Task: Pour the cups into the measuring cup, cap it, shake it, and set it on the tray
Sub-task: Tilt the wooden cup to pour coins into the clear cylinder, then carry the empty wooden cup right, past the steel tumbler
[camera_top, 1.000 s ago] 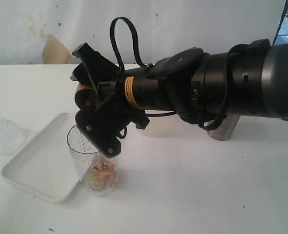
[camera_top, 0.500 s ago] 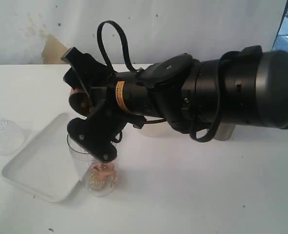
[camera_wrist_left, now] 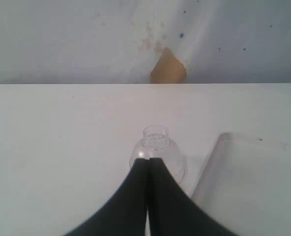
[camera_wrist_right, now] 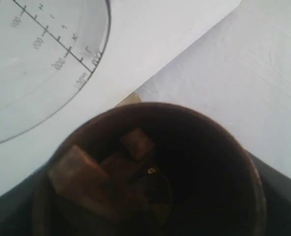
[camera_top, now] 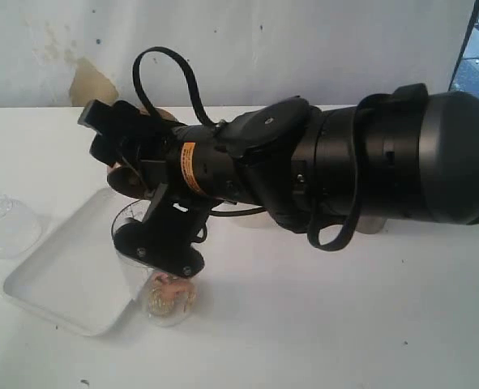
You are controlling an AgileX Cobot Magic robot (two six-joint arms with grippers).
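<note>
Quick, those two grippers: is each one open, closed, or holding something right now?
Left gripper: closed, holding nothing.
Right gripper: closed on the brown cup.

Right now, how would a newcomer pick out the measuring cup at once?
Find the white tray on the left of the exterior view. At its right edge, below the right claw, stands a clear cylinder: the measuring cup. Unlike the clear dome left of the tray, it bears graduation marks and holds pinkish pieces.

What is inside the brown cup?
A few brown blocky chunks lie inside the brown cup. The bottom of the cup beneath them is too dark to see.
</note>
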